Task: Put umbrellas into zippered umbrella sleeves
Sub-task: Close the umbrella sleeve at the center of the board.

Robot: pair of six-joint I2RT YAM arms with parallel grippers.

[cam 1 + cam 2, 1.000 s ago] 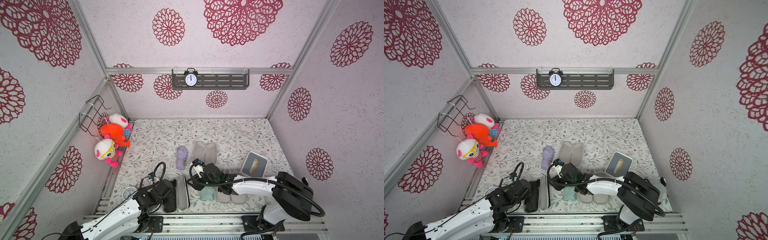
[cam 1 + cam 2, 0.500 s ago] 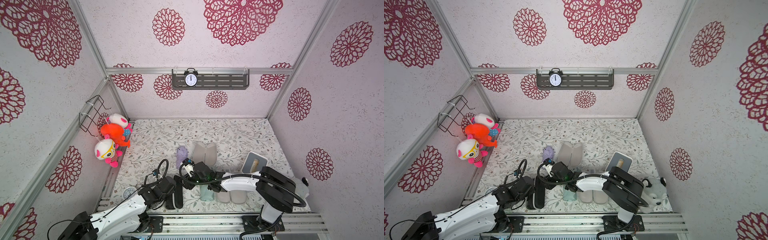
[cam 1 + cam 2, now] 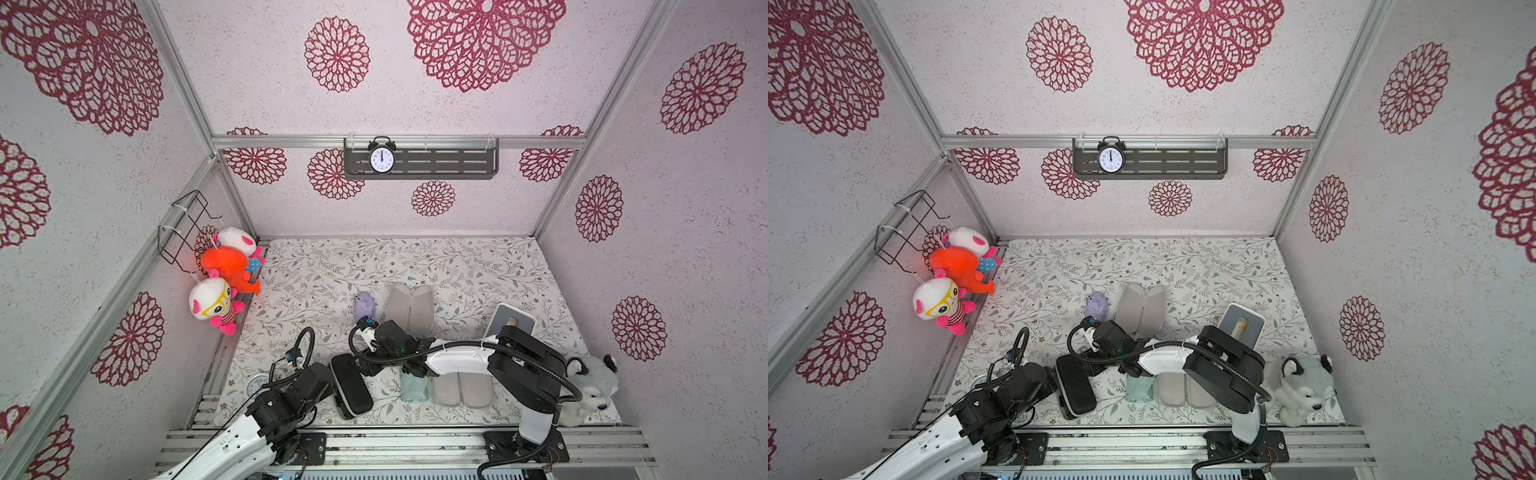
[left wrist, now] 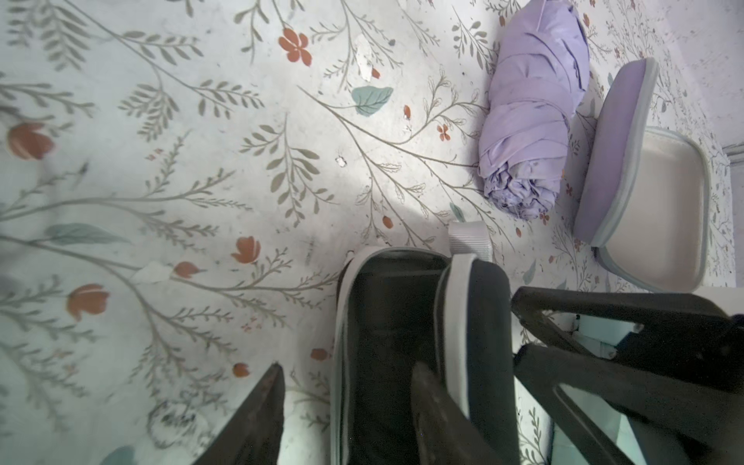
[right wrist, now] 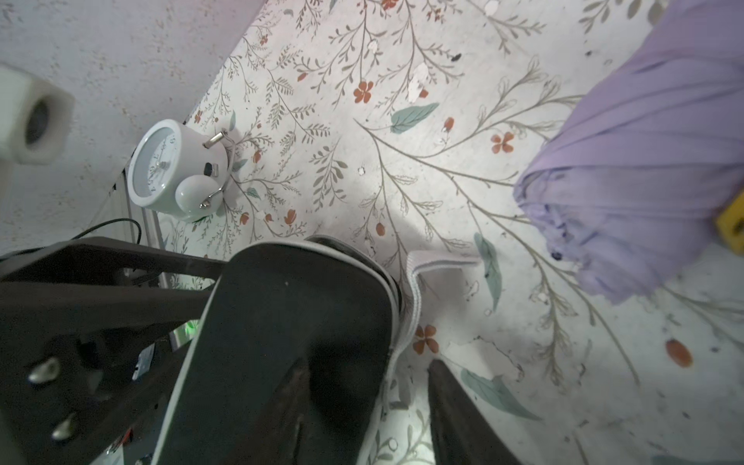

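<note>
The counter [image 3: 457, 266] wears a cloth of grey sprigs and small red flowers. White walls [image 3: 257, 83] with big red rosettes close it on three sides, held in a metal frame. A grey shelf [image 3: 440, 162] on the back wall carries a black clock [image 3: 381, 158]. On the left wall hang a wire basket [image 3: 183, 226] and bright plush toys [image 3: 226, 264].

A white clock [image 5: 167, 169] stands at the front left corner. A husky [image 3: 592, 388] sits at the front right, with a box [image 3: 513, 322] behind it.

Mid-counter, the lilac umbrella [image 3: 364, 305] lies just beside the lilac case [image 3: 409, 307], which is spread open. At the front, the mint umbrella [image 3: 413, 388] lies beside the open mint case [image 3: 461, 390]. The right arm [image 3: 461, 359] crosses above their far ends and hides them.

The black case [image 3: 351, 384] lies slanted at the front left, its lid ajar. Its inside is too dark to tell what it holds.

The left claw [image 4: 348, 368] stands parted, one finger outside the case and one in the gap, gripping nothing. The right claw [image 5: 368, 364] is likewise parted astride the lid's zip edge, with bare counter between that edge and its outer finger.
</note>
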